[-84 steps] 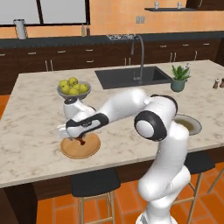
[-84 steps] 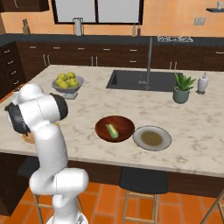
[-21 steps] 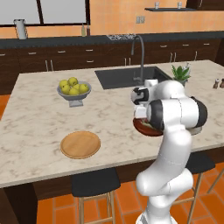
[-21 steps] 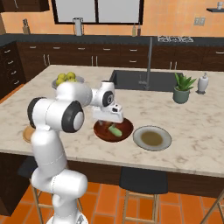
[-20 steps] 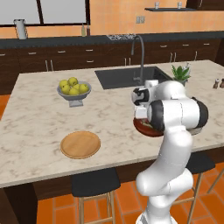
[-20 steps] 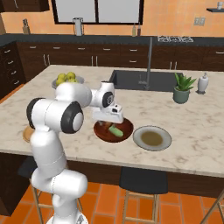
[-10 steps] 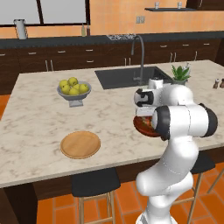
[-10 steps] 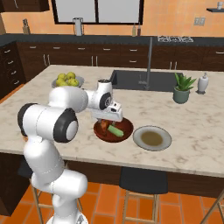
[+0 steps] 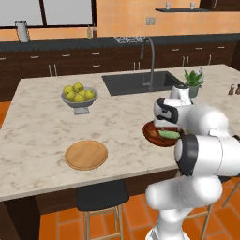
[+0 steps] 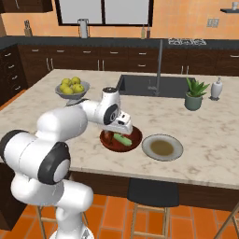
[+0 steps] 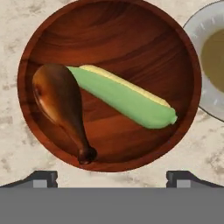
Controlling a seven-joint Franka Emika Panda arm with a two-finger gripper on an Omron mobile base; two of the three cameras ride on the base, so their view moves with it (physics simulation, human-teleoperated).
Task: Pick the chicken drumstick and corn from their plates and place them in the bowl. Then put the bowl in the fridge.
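Observation:
The dark reddish-brown wooden bowl point(image 11: 109, 26) lies on the island counter straight below my hand. Inside it the chicken drumstick point(image 11: 57, 98) rests at the left, bone tip toward me, touching the corn point(image 11: 127, 98), which lies slantwise across the middle. My gripper point(image 11: 111, 177) hangs open just above the bowl's near rim, with nothing between its fingertips point(image 11: 43, 177). From the base views, the gripper point(image 10: 122, 128) hovers over the bowl point(image 10: 135, 137) and the corn point(image 9: 168, 134). The grey plate point(image 10: 162, 147) and the wooden plate point(image 9: 86, 154) are bare. The fridge is out of view.
A grey footed bowl of yellow-green fruit point(image 9: 78, 96) stands at the counter's back left. The sink point(image 9: 136, 82) with its tall faucet lies behind the bowl, with a potted plant point(image 10: 193, 95) to its right. Dark stools point(image 9: 101, 199) stand under the counter's front edge.
The arm swung from the wooden plate to the bowl with the drumstick. Over the last second the jaws widened, and the drumstick now lies loose in the bowl.

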